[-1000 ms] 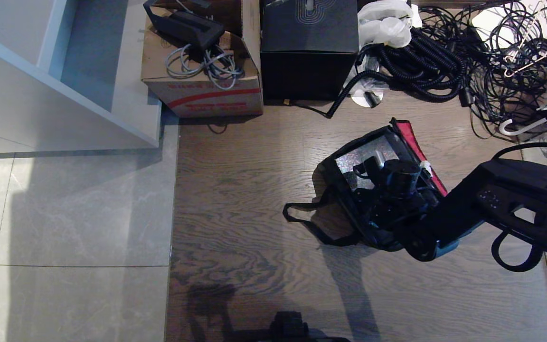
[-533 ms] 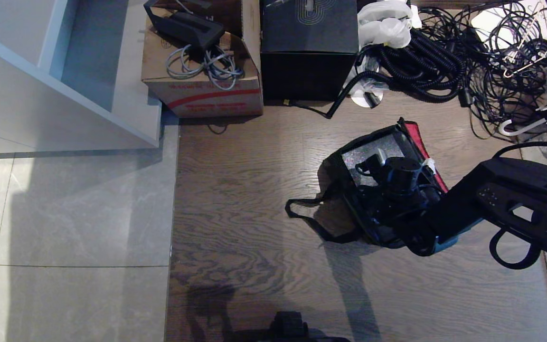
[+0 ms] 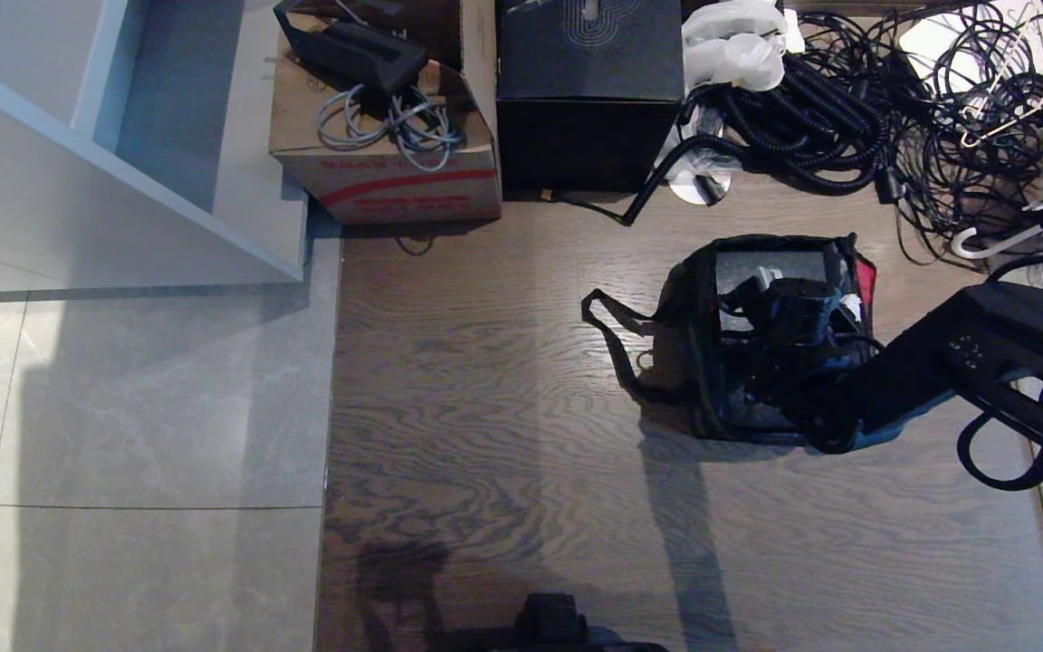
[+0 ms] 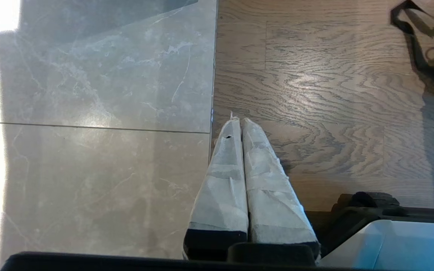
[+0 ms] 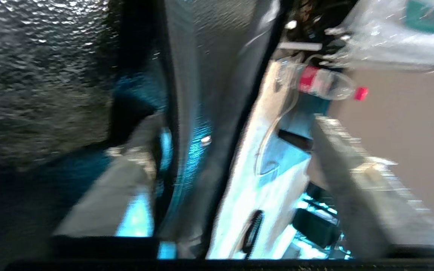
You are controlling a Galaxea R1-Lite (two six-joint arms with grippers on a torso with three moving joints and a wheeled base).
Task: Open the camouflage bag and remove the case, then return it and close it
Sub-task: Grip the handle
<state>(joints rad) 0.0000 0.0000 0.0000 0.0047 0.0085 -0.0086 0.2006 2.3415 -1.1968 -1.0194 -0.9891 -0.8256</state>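
In the head view the camouflage bag [image 3: 712,344] stands on the wooden floor [image 3: 485,435], mouth up, red-lined flap [image 3: 864,276] thrown back on its far right side and the black shoulder strap [image 3: 617,340] trailing loose to the left. The right gripper [image 3: 789,312] reaches down into the open mouth from the right; the arm covers most of the opening, and only a grey patch of the interior or of the case [image 3: 761,267] shows behind it. The cable tangle [image 3: 856,118] and the black cube box [image 3: 589,86] lie beyond, well apart, while bare boards to the left and front leave room to lift and set something down.

In the left wrist view the left gripper [image 4: 241,124] hangs parked over the seam between tile and wood, its padded fingers [image 4: 224,177] pressed together, holding nothing.

In the right wrist view one finger [image 5: 123,188] sits beside the speckled face of the case [image 5: 36,75] and the other finger [image 5: 356,177] stands clear outside the grey bag wall [image 5: 202,75], so the fingers are fairly wide apart and straddle the wall; whether they grip anything cannot be told.

The bag looks soft and likely to slump or drag when pulled, so the loose strap could snag. The case seems stiff and flat with a slick face; its bar handle, not visible here, would probably be the surest hold
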